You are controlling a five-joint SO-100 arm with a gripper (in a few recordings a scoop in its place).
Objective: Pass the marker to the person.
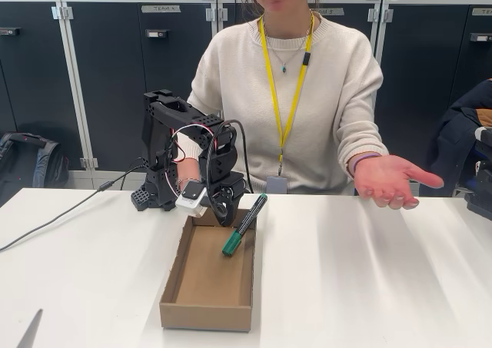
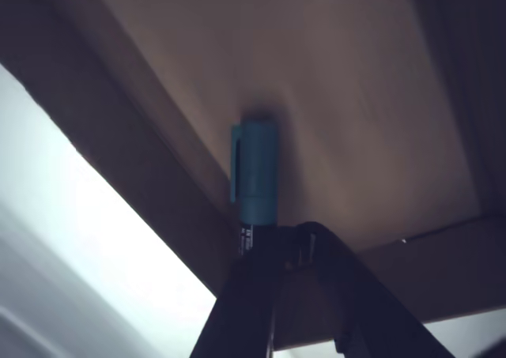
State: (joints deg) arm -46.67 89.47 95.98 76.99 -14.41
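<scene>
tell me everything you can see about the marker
The marker is a slim pen with a black barrel and a green cap, which looks teal in the wrist view and has a clip along one side. It looks like smooth plastic. It slants cap-down inside the open cardboard box, near its right wall in the fixed view, the cap at or just above the floor. The gripper is closed on its black barrel.

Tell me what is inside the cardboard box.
The cardboard box holds the marker, tilted with its green cap down on the bare brown floor, and the tool gripping the black barrel. The arm covers the far end of the box floor.
</scene>
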